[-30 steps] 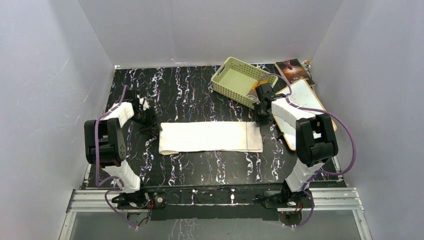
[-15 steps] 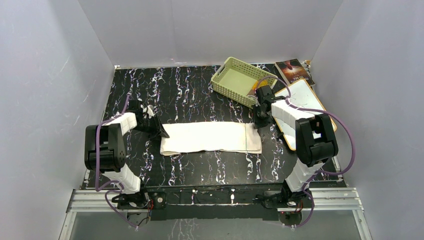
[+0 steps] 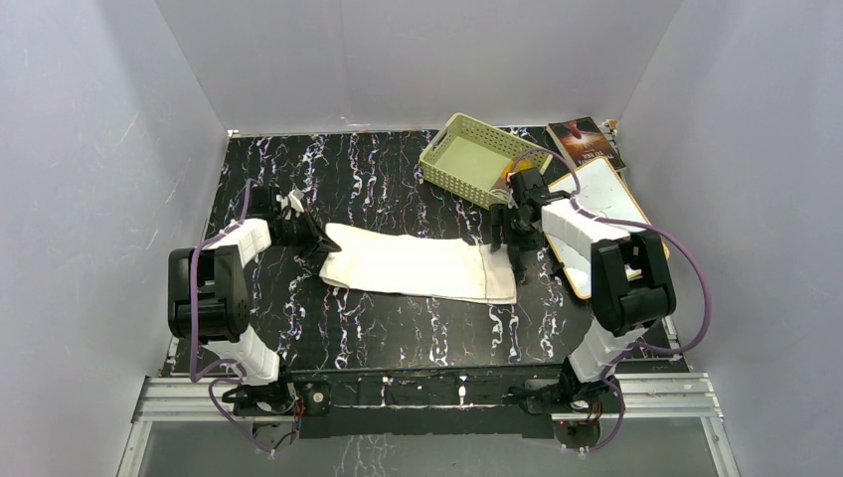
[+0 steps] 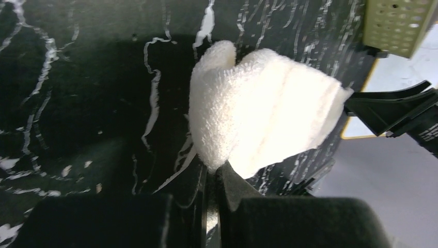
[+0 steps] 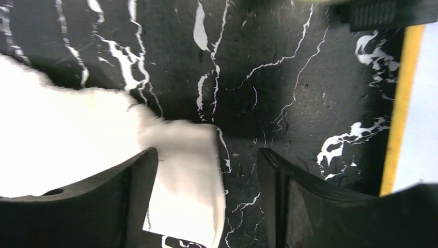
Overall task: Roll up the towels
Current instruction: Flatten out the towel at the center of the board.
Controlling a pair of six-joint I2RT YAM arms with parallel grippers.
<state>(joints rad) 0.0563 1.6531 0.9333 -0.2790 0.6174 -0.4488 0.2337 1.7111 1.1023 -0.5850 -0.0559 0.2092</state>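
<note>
light: even, bright | towel (image 4: 258, 113) overexposed | wrist foregrounds blurred

Bunched end of cream-white towel (image 4: 258, 108) pinched in closed jaws, black marbled table (image 4: 77, 77) beneath

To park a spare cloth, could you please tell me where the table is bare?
Bare: the near strip of table between the towel and front edge, and the far-left stretch beside the basket. Crowded: far right, basket, book, board.
</note>
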